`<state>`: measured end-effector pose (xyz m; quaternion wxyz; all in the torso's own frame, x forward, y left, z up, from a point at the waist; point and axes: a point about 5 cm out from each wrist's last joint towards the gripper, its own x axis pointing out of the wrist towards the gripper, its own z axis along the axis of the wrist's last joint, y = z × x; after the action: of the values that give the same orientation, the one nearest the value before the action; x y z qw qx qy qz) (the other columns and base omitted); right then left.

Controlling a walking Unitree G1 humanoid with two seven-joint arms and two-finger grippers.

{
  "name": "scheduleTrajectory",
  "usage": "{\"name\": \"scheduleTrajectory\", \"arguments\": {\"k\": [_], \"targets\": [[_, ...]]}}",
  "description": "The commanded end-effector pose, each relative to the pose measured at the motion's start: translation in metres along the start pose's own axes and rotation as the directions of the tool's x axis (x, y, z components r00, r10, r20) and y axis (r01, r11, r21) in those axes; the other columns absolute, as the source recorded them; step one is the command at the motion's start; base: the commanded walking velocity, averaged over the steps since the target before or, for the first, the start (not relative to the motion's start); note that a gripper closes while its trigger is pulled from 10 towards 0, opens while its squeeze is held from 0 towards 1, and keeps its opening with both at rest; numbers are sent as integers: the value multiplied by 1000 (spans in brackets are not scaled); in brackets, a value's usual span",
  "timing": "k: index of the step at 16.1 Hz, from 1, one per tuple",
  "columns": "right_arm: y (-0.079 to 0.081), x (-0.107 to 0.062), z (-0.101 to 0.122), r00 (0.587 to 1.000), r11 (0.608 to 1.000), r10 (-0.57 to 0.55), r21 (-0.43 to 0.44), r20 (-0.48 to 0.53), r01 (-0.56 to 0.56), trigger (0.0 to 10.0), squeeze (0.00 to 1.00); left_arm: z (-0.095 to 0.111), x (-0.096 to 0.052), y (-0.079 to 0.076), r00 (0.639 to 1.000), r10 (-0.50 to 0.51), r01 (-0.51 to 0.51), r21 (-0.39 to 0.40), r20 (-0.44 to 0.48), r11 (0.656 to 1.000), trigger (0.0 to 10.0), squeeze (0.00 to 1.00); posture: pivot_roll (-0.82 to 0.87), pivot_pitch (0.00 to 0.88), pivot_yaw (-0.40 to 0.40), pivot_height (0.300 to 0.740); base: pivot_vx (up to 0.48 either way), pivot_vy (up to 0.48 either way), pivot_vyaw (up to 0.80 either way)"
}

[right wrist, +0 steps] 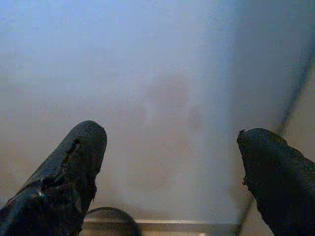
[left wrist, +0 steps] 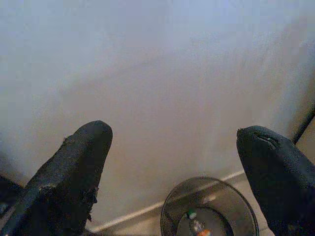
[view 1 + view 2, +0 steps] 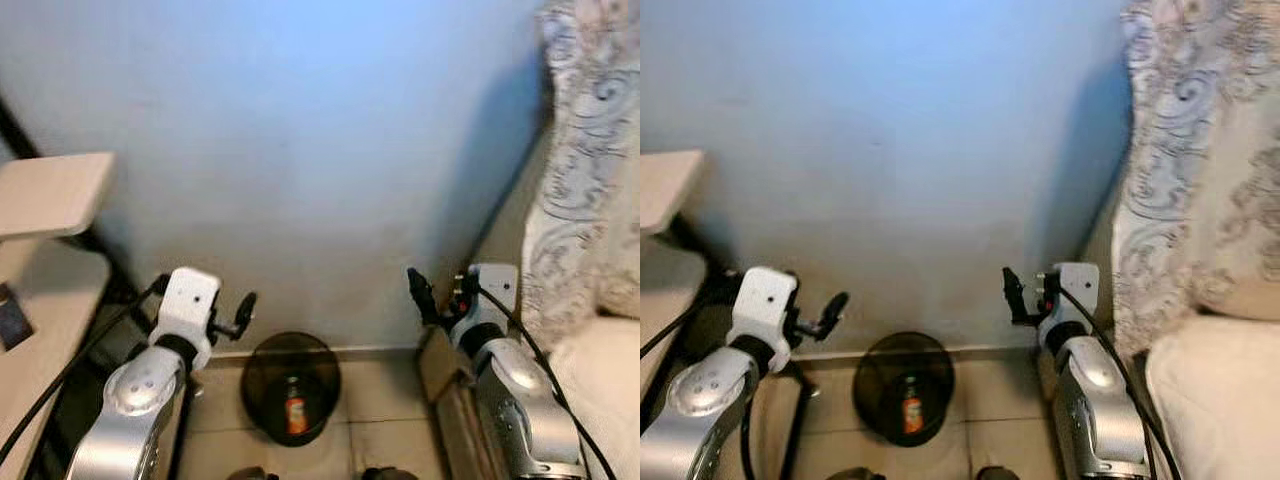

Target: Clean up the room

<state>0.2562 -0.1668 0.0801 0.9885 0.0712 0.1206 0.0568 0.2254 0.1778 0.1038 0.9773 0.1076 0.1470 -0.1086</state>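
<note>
on the tiled floor (image 3: pixel 390 400), against the foot of a pale blue wall (image 3: pixel 300 150), stands a round, dark, see-through bin (image 3: pixel 291 385). inside it lies a small bottle (image 3: pixel 295 413) with an orange label, so that piece of litter looks already put away.

both arms are raised in front of the robot, one on each side of the bin and above it. the left gripper (image 2: pixel 177 172) has its fingers spread wide and holds nothing; past them the bin and bottle sit below. the right gripper (image 1: pixel 172 172) is likewise spread wide and empty, facing the bare wall.

risk: the robot stands close to the wall and almost over the bin, so a step or turn could tip the light bin and roll the bottle out, or scrape a finger on the wall.

to the robot's left is a beige table (image 3: pixel 50 190) with dark cables (image 3: pixel 60 380) running beneath. to its right hangs a patterned curtain (image 3: pixel 590 150), with a cream cushion (image 3: pixel 610 390) below it.
</note>
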Motion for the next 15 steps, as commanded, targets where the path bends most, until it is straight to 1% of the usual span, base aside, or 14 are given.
{"name": "scheduleTrajectory", "arguments": {"k": [1,2,4,5,6,7,10,13,15], "targets": [[2,2,6,1000,1000,-11,13,8,11,10000,1000,3,-1,6,999,44,-44,6,7,999,10000,0,45,0,54,740,0,0,-788],[2,2,6,1000,1000,-11,13,8,11,10000,1000,3,-1,6,999,44,-44,6,7,999,10000,0,45,0,54,740,0,0,-788],[10,6,12,1000,1000,18,-6,18,-17,10000,1000,7,6,6,999,38,-38,-14,22,999,10000,0,45,0,52,740,0,0,-788],[11,6,13,1000,1000,21,-10,14,-20,10000,1000,8,7,6,999,31,-31,-17,21,999,10000,0,45,0,52,740,0,0,-788],[13,6,13,1000,1000,19,5,2,-19,10000,1000,9,8,4,1000,0,0,4,15,1000,10000,0,57,0,44,740,0,0,-788],[14,6,10,1000,1000,20,5,-15,-20,10000,1000,11,8,5,1000,-2,2,5,20,1000,10000,0,44,0,50,740,0,0,-788],[15,7,12,1000,1000,20,-12,-16,-20,10000,1000,11,10,3,1000,-9,9,-3,24,1000,10000,0,25,0,53,740,0,0,-788],[13,5,10,999,1000,18,-20,-27,-19,10000,1000,8,9,-4,1000,-23,23,-15,12,1000,10000,0,43,0,41,740,0,0,-788],[15,4,7,999,999,22,-32,-40,-23,10000,1000,6,9,-1,1000,-11,11,-29,2,1000,10000,0,16,0,60,740,0,0,-788]]}}
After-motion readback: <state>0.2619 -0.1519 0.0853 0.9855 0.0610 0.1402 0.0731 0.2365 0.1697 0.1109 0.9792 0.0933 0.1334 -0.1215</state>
